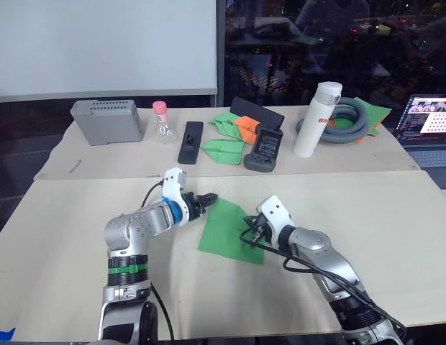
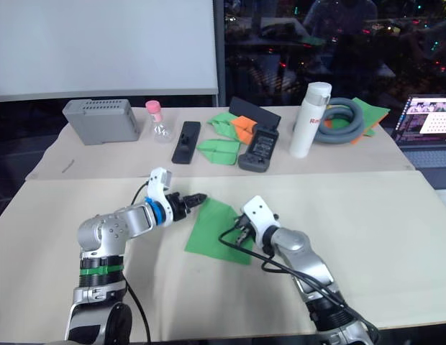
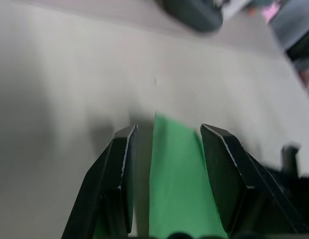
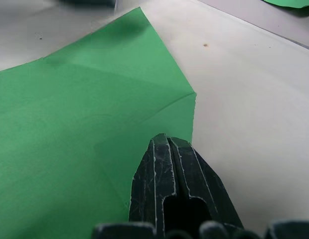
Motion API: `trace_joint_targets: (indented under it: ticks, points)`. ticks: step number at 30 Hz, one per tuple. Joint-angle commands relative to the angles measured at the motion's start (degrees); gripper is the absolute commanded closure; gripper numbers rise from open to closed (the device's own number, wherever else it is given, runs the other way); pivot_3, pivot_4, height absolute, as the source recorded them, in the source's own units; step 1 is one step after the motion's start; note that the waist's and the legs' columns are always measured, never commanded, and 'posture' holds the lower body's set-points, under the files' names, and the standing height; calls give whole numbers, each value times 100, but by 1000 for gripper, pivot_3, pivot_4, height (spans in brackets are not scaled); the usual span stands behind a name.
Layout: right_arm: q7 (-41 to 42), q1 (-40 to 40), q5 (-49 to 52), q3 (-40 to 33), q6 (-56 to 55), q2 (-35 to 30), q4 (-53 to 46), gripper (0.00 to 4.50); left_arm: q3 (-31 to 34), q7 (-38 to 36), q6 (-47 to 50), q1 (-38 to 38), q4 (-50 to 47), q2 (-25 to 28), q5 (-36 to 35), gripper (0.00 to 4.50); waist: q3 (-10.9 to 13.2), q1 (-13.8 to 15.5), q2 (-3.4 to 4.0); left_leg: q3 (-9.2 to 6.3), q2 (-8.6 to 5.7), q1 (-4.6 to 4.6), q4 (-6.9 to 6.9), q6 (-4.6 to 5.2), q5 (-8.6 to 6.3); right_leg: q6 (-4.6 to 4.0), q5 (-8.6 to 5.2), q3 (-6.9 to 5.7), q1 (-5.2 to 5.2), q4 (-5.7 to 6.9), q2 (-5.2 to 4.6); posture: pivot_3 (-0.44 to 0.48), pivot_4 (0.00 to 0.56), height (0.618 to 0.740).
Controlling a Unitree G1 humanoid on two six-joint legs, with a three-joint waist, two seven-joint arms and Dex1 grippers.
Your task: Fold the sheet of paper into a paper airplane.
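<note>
Left gripper (image 1: pixel 211 197) is at the far left corner of the sheet of paper (image 1: pixel 226 230), fingers spread, with that corner lying between them in the left wrist view. Right gripper (image 1: pixel 252 235) rests its tips on the sheet's right edge, fingers pressed together; nothing is seen pinched between them. The sheet lies flat on the near table (image 1: pixel 396 237), between the two grippers, turned slightly so its long axis runs from the far left corner toward the near right one. Faint creases cross it.

Far table items: grey box (image 1: pixel 106 121), small bottle with a pink cap (image 1: pixel 163 122), white flask (image 1: pixel 316 119), coiled grey hose (image 1: pixel 347 118), folded green and orange papers (image 1: pixel 230 133). Contents cannot be determined.
</note>
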Motion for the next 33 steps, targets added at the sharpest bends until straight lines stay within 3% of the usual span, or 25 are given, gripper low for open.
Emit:
trace_joint_targets:
  ticks: [1, 4, 7, 11, 18, 28, 33]
  points:
    - [8, 218, -120, 150, 196, -49, 242, 4500, -144, -20, -145, 19, -34, 59, 6, 2372, 0, 13, 0, 0, 0, 0, 0, 0, 0, 0, 0, 0, 0, -1, 0, 0, 150, 740]
    - [-2, 247, -143, 142, 164, -72, 256, 4500, -67, 125, -206, 49, 59, -6, -12, 2372, 0, 23, 0, 0, 0, 0, 0, 0, 0, 0, 0, 0, 0, -6, 0, 0, 150, 740]
    - [-10, 250, -164, 135, 143, -91, 281, 4500, -6, 157, -340, 27, 64, -52, -80, 3124, 0, 32, 0, 0, 0, 0, -1, 0, 0, 0, 0, 1, 0, -9, 0, 0, 150, 740]
    - [-10, 230, -170, 125, 125, -110, 312, 4500, -198, 16, -655, 48, -91, 43, -33, 4459, 0, 40, 0, 0, -1, 0, -1, 0, 0, 0, 0, 1, 1, -11, 0, 0, 150, 740]
    - [24, 189, -188, 167, 94, -152, 325, 4500, -1176, -522, -985, 287, -558, 618, 206, 4459, 0, 44, 1, 0, 0, 0, -8, 0, 0, 0, 0, 4, 8, -35, 0, 0, 150, 740]
    - [4, 169, -198, 151, 83, -164, 352, 4500, -1426, -794, -1042, 313, -701, 700, 122, 4459, 0, 53, 1, 0, 0, 0, -9, 0, 0, 0, 0, 5, 8, -42, 0, 0, 150, 740]
    - [-29, 157, -199, 143, 83, -142, 348, 4500, -1947, -877, -1399, 361, -541, 956, 615, 4459, 0, 54, 1, 0, -1, 0, -10, 0, 0, 0, 0, 6, 8, -43, 1, 0, 150, 740]
